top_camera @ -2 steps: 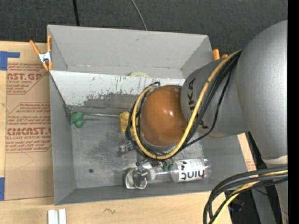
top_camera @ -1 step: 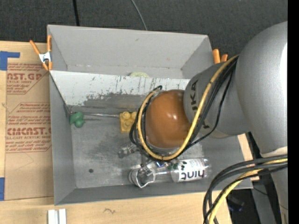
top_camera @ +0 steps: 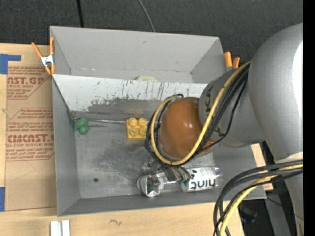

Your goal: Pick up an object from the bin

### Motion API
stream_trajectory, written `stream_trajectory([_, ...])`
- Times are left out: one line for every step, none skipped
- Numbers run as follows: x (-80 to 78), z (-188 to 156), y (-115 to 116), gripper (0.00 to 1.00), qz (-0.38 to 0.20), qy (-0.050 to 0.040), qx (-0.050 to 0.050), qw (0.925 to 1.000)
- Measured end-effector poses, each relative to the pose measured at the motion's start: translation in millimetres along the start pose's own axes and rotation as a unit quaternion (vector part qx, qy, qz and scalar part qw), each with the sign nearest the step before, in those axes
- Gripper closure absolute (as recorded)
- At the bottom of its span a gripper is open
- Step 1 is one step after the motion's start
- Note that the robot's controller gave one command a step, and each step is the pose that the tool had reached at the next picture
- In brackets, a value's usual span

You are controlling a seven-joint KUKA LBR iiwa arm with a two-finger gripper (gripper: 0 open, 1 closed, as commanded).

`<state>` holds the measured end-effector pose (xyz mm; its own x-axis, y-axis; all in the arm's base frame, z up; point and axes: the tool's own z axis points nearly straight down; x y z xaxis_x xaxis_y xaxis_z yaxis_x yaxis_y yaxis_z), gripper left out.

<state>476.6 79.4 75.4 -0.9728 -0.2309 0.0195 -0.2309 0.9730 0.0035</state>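
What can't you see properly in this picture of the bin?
All in the camera view:
- Clear plastic bottle by the near wall: its left end is under the gripper.
- Grey metal bin, right part of the floor: covered by the arm's round orange-brown cover.
- Small green lump at the left: too small to name.
- Pale scrap at the far wall: too small to name.

The lower left of the grey metal bin (top_camera: 106, 168) has bare floor, open from above (only a dark speck marks it). A small green rounded lump (top_camera: 81, 126) sits by the left wall and a yellow plastic toy brick (top_camera: 137, 128) near the middle, with a thin metal rod between them. The arm's brown domed wrist cover (top_camera: 179, 128) and looped cables (top_camera: 209, 117) block the right side, over a clear crumpled plastic bottle (top_camera: 184, 181) lying along the lower wall.
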Motion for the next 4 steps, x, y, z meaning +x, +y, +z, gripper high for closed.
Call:
stream_trajectory([0.0,0,0,1.0,0.0,0.0,0.0,1.0])
stream_trajectory([0.1,-70,1,1.0,0.0,-0.0123,0.002,0.9999])
stream_trajectory([1.9,-27,1,1.0,0.0,-0.0077,0.001,1.0])
stream_trajectory([-0.6,-71,1,1.0,-0.001,-0.0112,0.002,0.9999])
